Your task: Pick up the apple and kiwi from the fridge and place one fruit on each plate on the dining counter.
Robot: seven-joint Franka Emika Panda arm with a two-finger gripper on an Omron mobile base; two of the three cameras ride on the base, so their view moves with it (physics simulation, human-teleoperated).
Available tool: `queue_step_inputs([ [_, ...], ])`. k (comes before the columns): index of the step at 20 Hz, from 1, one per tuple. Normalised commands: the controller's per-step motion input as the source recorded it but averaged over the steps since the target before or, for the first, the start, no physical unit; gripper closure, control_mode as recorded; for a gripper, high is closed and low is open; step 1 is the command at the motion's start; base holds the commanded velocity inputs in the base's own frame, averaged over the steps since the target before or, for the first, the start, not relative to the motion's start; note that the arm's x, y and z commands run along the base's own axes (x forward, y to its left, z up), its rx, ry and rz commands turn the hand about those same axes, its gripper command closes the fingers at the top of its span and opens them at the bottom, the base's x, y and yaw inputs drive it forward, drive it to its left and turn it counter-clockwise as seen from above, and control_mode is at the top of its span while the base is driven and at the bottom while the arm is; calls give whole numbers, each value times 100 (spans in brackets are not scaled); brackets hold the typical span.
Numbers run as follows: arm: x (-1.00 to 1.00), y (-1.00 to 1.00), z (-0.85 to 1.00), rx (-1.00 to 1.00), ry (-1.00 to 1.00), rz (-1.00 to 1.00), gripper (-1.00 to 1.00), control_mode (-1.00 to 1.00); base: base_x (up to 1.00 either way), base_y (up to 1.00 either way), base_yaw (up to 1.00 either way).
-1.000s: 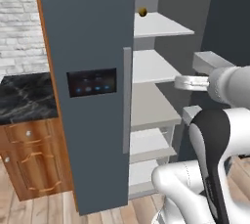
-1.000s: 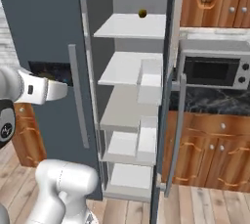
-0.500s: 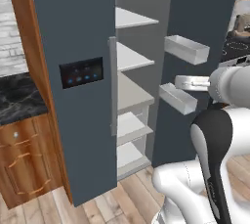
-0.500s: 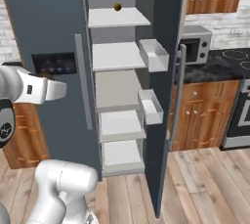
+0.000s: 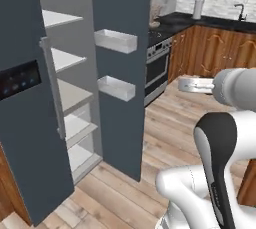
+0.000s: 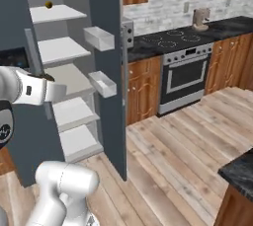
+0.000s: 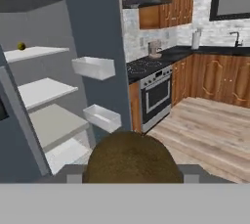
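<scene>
Kiwi (image 7: pixel 129 157) sat between my fingers, a dull brown round mass at bottom centre of the hand view, so I judged my gripper (image 7: pixel 129 175) closed on it; the fingertips themselves were hidden, so how wide they stood I could not tell. Fridge (image 5: pixel 117 63) stood open at the left of both base views, door bins facing out. One small roundish fruit (image 6: pixel 48 5) was on the top shelf, upper left of the right base view, too small to name. Corner of the dining counter (image 6: pixel 239 170) showed at lower right there; plates not seen. Carry step, I judged: hold the grip steady, keep the hand level, swing clear of the fridge door edge, go slow so the kiwi wouldn't slip.
</scene>
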Motion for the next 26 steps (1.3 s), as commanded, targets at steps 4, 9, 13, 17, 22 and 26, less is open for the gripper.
queue_step_inputs([
  [4, 0, 0, 0, 0, 0, 0, 100, 100, -56, -46, -59],
  [9, 0, 0, 0, 0, 0, 0, 100, 100, -31, -95, -48],
  [13, 0, 0, 0, 0, 0, 0, 100, 100, -20, -100, -49],
  [17, 0, 0, 0, 0, 0, 0, 100, 100, 5, -80, -56],
  [22, 0, 0, 0, 0, 0, 0, 100, 100, 44, -28, -57],
  [26, 0, 0, 0, 0, 0, 0, 100, 100, 83, 22, -28],
])
